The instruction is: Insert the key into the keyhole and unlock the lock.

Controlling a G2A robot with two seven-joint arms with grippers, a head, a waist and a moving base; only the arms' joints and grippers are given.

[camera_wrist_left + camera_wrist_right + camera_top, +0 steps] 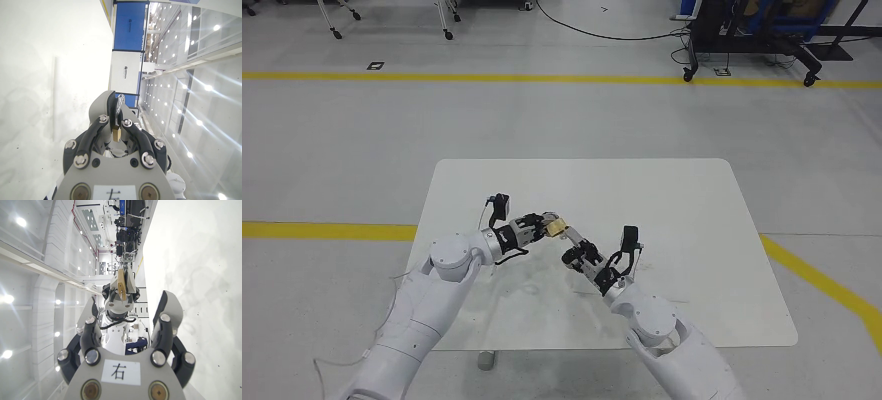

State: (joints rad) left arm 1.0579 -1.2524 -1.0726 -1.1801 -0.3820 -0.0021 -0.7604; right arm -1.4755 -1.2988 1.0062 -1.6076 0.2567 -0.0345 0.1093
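My left gripper (117,103) is clamping the brass lock (120,281) (key (122,298) protruding from its body); my right gripper (130,298) is standing open, empty, nearby.

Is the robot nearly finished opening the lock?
Roughly halfway. Done: the left end effector is shut on the padlock, and the key seems to sit in its keyhole. In hand: the right end effector is open and empty. Left: grip the key and turn it. Whether the padlock has opened, I cannot tell.
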